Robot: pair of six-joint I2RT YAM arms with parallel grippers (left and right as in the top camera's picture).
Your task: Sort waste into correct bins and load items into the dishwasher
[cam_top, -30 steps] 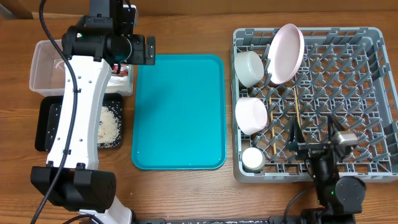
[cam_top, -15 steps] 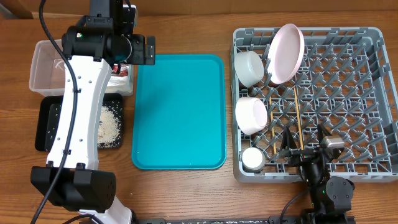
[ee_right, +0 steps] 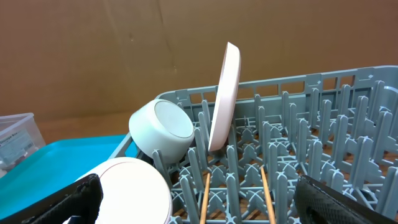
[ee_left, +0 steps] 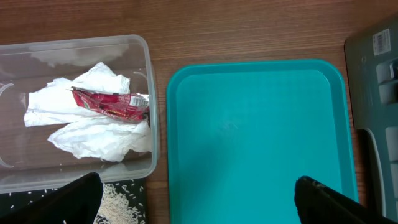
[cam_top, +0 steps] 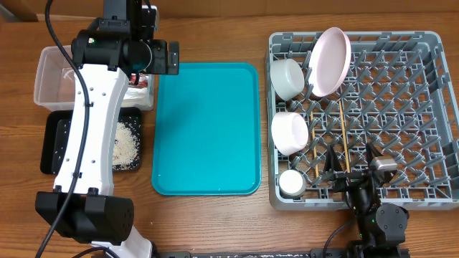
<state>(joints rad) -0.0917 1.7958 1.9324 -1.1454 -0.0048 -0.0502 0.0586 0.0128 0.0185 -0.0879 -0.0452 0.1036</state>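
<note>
The clear tub [cam_top: 54,75] holds crumpled white napkins [ee_left: 99,121] and a red wrapper [ee_left: 112,104]. Loose rice [cam_top: 128,143] lies in the black tray [cam_top: 51,143] in front of it. The grey rack [cam_top: 401,107] holds an upright white plate [cam_top: 330,61], two bowls [cam_top: 287,77] [cam_top: 289,132], a small cup [cam_top: 291,183] and two chopsticks [cam_top: 314,140] [cam_top: 343,140]. My left gripper [ee_left: 199,208] is open and empty, above the gap between the tub and the teal tray. My right gripper [cam_top: 351,161] is open and empty over the rack's front, near the chopsticks [ee_right: 204,199].
The bare teal serving tray [cam_top: 206,129] lies between the bins and the rack. My left arm [cam_top: 90,143] stretches over the black tray and hides part of it. Wood table shows around everything.
My right arm has moved down a little over the rack's front, then held still. The left arm and all objects have not moved.
</note>
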